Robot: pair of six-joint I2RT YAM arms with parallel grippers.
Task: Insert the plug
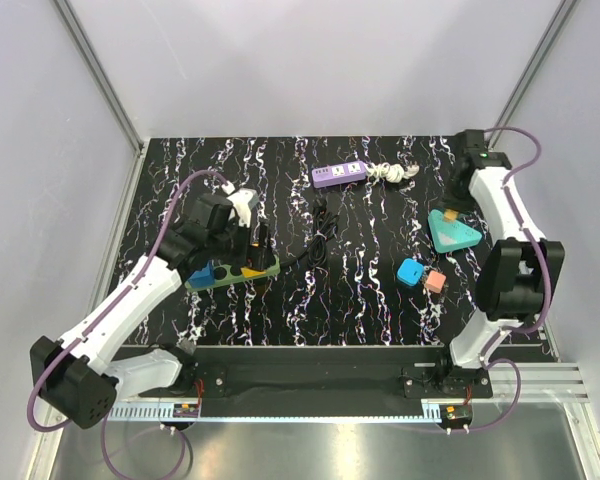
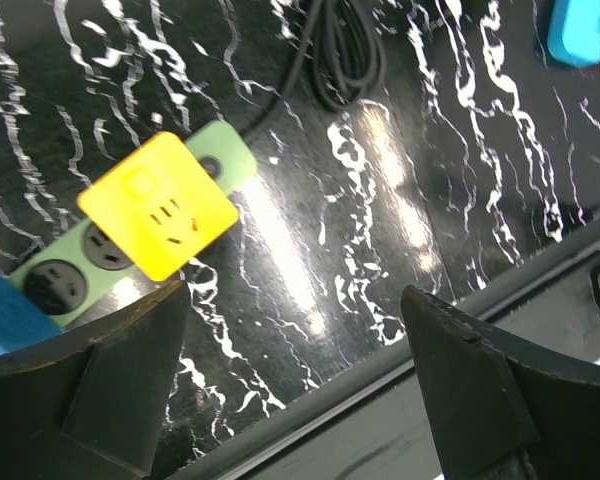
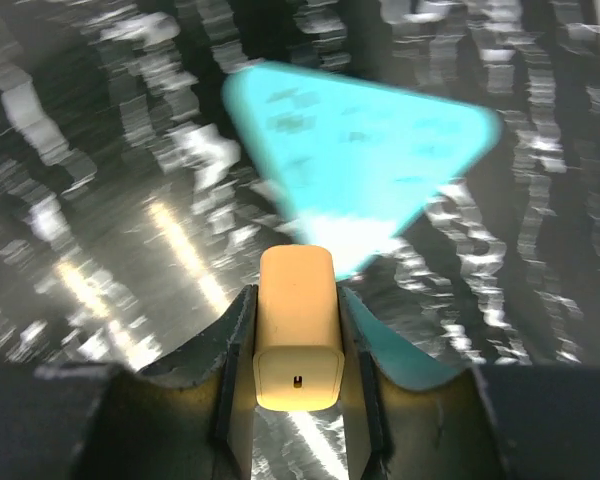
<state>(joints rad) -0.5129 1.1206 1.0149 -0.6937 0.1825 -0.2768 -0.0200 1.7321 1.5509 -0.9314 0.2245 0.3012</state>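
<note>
In the top view, a green power strip (image 1: pixel 235 270) is seen on the left of the dark marbled desk (image 1: pixel 360 300), with the left gripper (image 1: pixel 252 238) above it. On the right, the right gripper (image 1: pixel 450 212) is poised over a teal socket block (image 1: pixel 458 236). A purple power strip (image 1: pixel 340 174) lies at the far side.

In the left wrist view, the left gripper (image 2: pixel 295 295) is spread wide and nothing is held. A yellow adapter (image 2: pixel 160 205) is seated on the green power strip (image 2: pixel 225 150), and a blue adapter (image 2: pixel 5 315) sits at its left end.

The right wrist view is blurred. The right gripper (image 3: pixel 298 300) is closed on a cream-orange plug (image 3: pixel 298 340), clamped by its two sides. The teal socket block (image 3: pixel 360 170) lies just beyond it, but contact cannot be judged.

Insertion into that block appears to be the step in hand. The plug should be squared to one socket face before it is lowered, then pressed straight in without twisting. The block looks light and may slide, so it could be braced by the free left gripper.
</note>
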